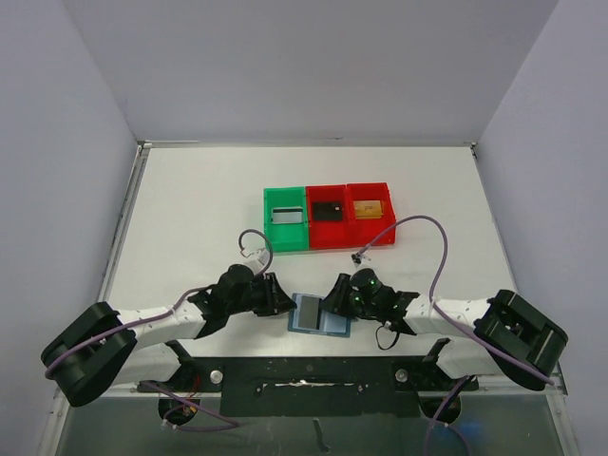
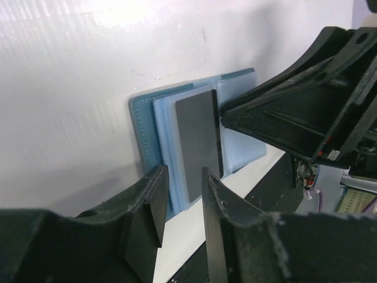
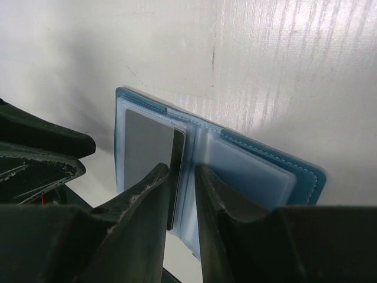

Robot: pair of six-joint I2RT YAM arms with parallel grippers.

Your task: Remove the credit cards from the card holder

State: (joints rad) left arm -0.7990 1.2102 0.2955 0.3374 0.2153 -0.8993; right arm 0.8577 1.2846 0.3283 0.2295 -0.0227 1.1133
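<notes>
The light-blue card holder [image 1: 340, 326] lies open and flat near the table's front edge, between both arms. A dark grey credit card [image 1: 309, 312] rests on its left panel, partly out of a clear sleeve. My left gripper [image 1: 288, 302] hovers low at the holder's left edge, its jaws narrowly open with the card and sleeve edge [image 2: 165, 153] showing between them. My right gripper [image 1: 332, 302] is over the holder's middle, jaws narrowly open astride the card's [image 3: 147, 147] inner edge and the sleeve. In the left wrist view its finger [image 2: 283, 118] touches the card [image 2: 197, 135].
Three bins stand in a row behind the holder: a green bin [image 1: 286, 235] with a grey card, a red bin [image 1: 330, 231] with a black card, another red bin [image 1: 371, 222] with a gold card. Cables loop above both arms.
</notes>
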